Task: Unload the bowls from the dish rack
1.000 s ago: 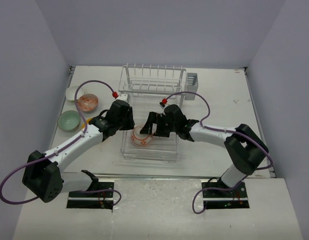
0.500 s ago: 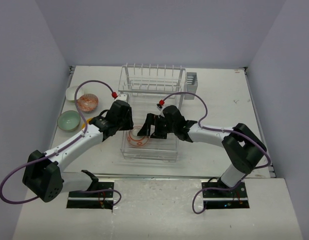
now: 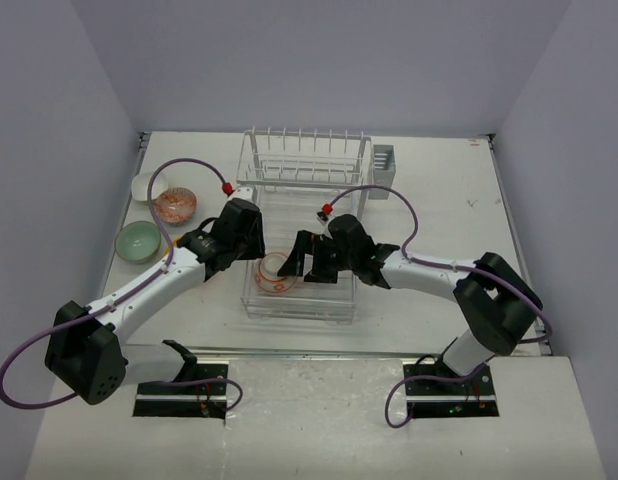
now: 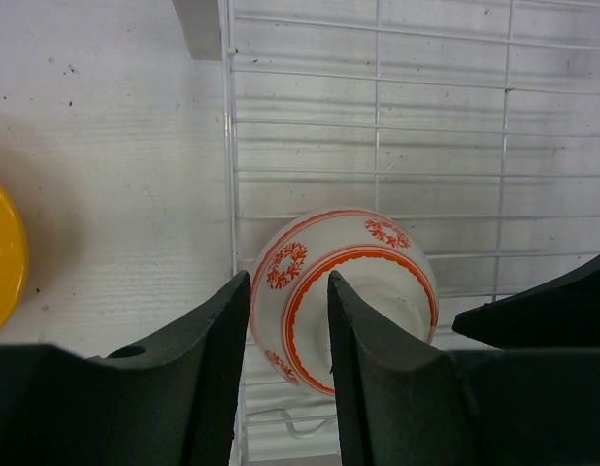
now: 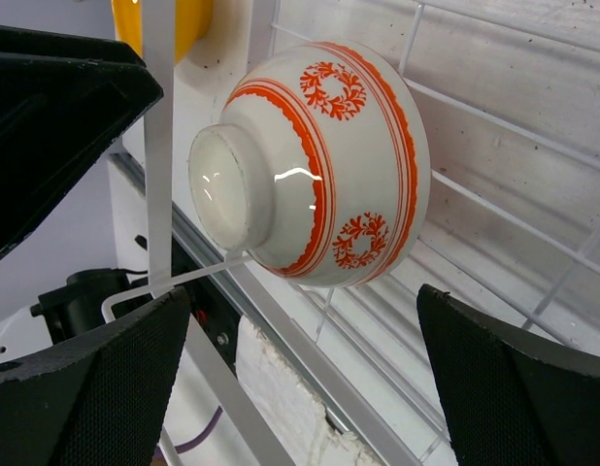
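A white bowl with an orange-red pattern (image 3: 277, 272) lies upside down over the dish rack's flat lower tray (image 3: 299, 305). My left gripper (image 3: 253, 252) is partly open above it. In the left wrist view both fingers are above the outside of the bowl (image 4: 378, 262). My right gripper (image 3: 307, 260) stands wide open just right of the bowl. From the right wrist the bowl's foot (image 5: 222, 184) points toward me above the open gripper (image 5: 300, 330). The upper rack (image 3: 304, 160) shows only bare prongs.
Three bowls sit on the table at the left: white (image 3: 146, 185), red-speckled (image 3: 174, 205) and mint green (image 3: 137, 241). A yellow bowl (image 4: 4, 257) lies beside the tray, under my left arm. The grey cutlery holder (image 3: 385, 160) hangs on the rack's right end.
The bowl has shifted slightly left. My right gripper reached in toward it, then drew back a little. My left gripper has hardly moved.
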You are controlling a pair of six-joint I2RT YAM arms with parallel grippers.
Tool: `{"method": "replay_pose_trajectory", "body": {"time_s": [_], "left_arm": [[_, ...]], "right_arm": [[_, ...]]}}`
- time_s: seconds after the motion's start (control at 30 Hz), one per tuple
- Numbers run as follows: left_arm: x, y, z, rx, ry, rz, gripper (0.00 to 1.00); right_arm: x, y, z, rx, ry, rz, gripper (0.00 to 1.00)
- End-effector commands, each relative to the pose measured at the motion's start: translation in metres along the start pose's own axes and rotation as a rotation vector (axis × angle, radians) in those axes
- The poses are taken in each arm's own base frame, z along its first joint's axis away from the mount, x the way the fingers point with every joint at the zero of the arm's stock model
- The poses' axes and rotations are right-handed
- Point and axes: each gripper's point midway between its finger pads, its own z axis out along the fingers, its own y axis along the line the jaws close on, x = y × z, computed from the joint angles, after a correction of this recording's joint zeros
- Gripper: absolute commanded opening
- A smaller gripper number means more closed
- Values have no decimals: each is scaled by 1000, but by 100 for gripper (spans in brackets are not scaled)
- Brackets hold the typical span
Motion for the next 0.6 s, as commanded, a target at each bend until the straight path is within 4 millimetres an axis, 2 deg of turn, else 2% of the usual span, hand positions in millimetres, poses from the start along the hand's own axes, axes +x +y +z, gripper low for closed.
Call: {"method": "replay_pose_trajectory", "body": {"time_s": [0.0,0.57], "left_arm": [[-18,-2,-10,-7,-52,5,39],[-8,-1,-6,-2,-22,9,39]], "right_arm": [[-2,13,-4,-22,-12,8,99],[4,0,20,-7,13,66,99]]}}
